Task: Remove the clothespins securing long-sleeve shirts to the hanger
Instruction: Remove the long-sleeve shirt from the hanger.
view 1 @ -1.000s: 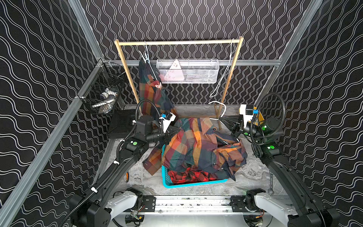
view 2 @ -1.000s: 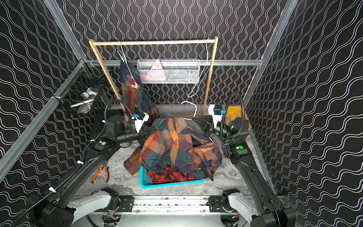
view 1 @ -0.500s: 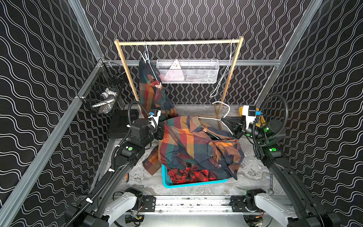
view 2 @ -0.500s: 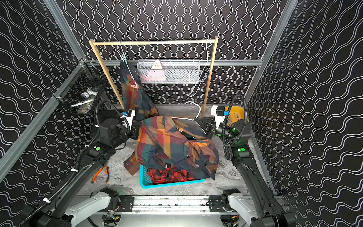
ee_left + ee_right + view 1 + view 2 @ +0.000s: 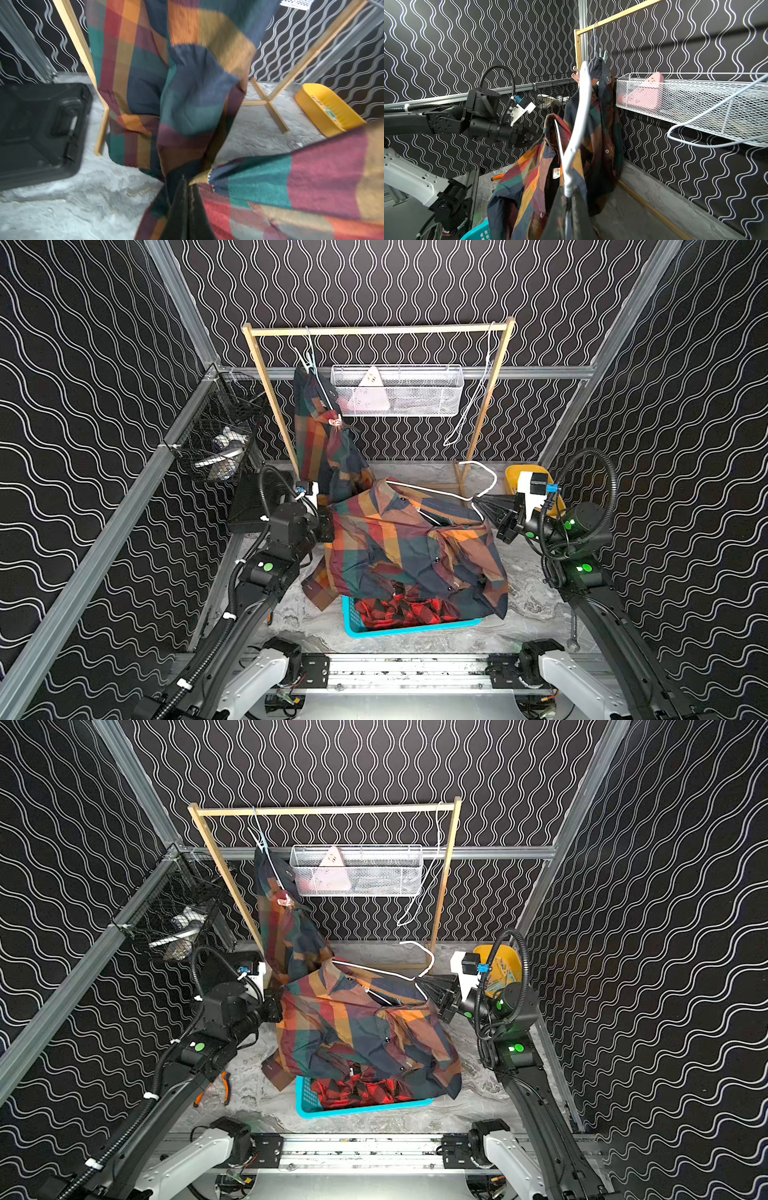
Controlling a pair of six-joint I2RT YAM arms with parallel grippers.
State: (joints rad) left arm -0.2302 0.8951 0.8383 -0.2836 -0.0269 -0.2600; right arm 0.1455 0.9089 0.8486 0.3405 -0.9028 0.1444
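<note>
Above the teal plastic basket [image 5: 411,628], a soft checked shirt [image 5: 395,547] stretches left to right, partly hiding a red-black shirt [image 5: 395,610]. The left gripper [image 5: 188,182] pinches its cloth; the right gripper [image 5: 568,195] clamps its white hanger [image 5: 578,124]. Far left, a second checked shirt [image 5: 320,448] hangs lengthwise from the wooden rail [image 5: 374,330], with a pink clothespin [image 5: 334,421] clipped on.

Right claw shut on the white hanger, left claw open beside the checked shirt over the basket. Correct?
No. The left claw is not open: it is shut on the checked shirt over the basket, as the left wrist view shows. The right claw is indeed shut on the white hanger.
</note>
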